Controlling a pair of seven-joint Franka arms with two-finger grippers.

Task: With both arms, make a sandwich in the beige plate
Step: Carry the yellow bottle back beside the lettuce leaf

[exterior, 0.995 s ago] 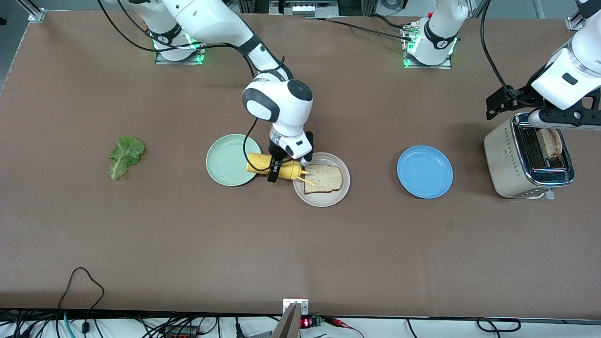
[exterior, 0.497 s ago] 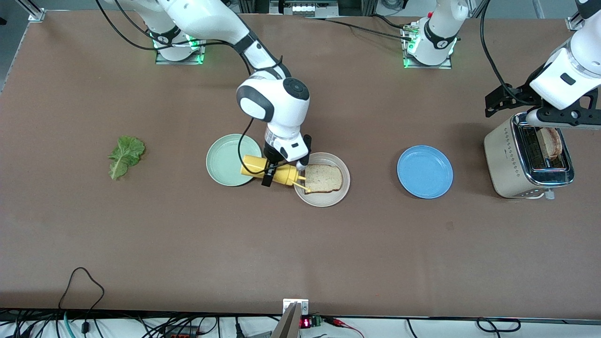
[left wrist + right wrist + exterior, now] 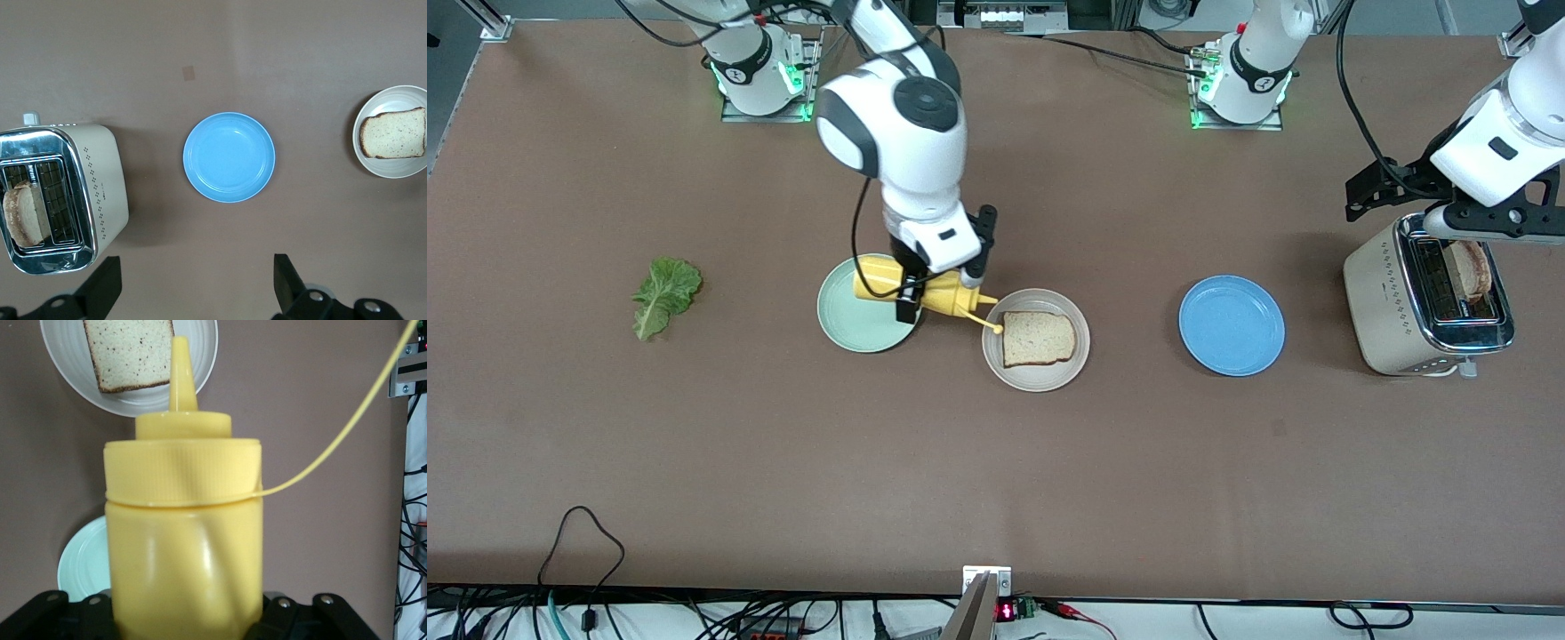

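Meanwhile, right gripper [image 3: 931, 286] clenches a yellow plastic squeeze bottle [image 3: 921, 293] beside the round beige plate [image 3: 1036, 377] — left gripper [image 3: 1449, 209] spread wide over the cream toaster [image 3: 1387, 302].

Front cam sits high across the table from my two arms, looks down on the whole top w/ bases along its upper edge. Left wrist cam hangs high, faces straight down on toaster [image 3: 63, 197], blue plate [image 3: 229, 157], beige plate [image 3: 379, 163]. Right wrist cam is v. close, filled by yellow bottle [image 3: 183, 527], same beige plate [image 3: 73, 367] past its nozzle. All 3 views share that plate.
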